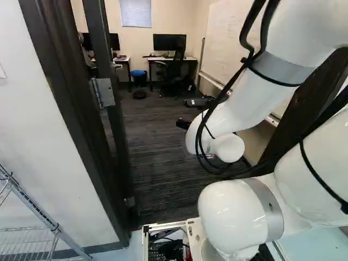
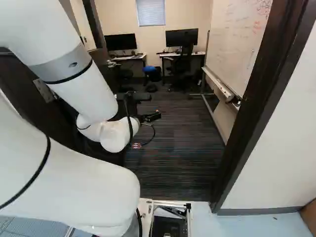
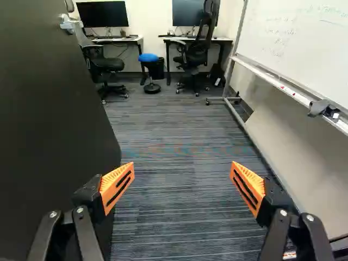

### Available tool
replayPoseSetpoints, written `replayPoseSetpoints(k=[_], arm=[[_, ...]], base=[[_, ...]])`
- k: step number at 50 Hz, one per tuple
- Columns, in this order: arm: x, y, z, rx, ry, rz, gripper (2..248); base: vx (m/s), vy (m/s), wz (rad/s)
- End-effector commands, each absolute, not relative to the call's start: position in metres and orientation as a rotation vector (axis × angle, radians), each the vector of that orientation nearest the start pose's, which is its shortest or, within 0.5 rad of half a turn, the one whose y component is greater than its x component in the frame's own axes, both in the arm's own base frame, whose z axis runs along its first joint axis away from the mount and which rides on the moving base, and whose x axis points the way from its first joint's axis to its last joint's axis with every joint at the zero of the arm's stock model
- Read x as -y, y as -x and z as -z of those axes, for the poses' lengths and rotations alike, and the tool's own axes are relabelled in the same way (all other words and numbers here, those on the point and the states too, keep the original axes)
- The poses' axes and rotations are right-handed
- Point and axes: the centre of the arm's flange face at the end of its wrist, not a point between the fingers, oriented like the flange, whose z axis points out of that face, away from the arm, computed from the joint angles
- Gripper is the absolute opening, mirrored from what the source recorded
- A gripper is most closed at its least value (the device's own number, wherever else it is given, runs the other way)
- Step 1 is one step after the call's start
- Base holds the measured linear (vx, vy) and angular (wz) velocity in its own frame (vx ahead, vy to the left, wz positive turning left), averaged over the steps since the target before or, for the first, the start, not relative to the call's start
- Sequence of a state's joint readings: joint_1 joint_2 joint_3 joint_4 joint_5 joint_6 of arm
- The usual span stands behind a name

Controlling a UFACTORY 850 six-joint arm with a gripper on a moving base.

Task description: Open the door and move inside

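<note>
Nearest my base, a wire rack stands by the wall on the hinge side of the door; the door frame's other post rises across the opening from the door. I reach through that opening, my gripper beside the door's face, my two fingers spread wide, with nothing held between their orange pads. The door stands open into the room, its handle ahead of my fingers, near the door's far edge. Across the floor from the door is a whiteboard. Beyond the door come one office chair, a blue stool and another chair, then two desks bearing monitors.
</note>
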State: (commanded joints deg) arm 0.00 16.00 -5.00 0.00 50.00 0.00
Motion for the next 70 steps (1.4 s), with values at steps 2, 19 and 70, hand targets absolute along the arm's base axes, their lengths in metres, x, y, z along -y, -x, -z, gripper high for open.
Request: replayPoseSetpoints(k=[2,19,70], arm=[[0.0000,-0.2703,-0.3656,0.000,2.558,1.824,247],[0.0000,-0.2703,-0.3656,0.000,2.558,1.824,247],[0.0000,-0.2703,-0.3656,0.000,2.558,1.824,247]], base=[[0.086,0.002,-0.009],[0.090,-0.019,-0.002],[0.168,-0.036,-0.012]])
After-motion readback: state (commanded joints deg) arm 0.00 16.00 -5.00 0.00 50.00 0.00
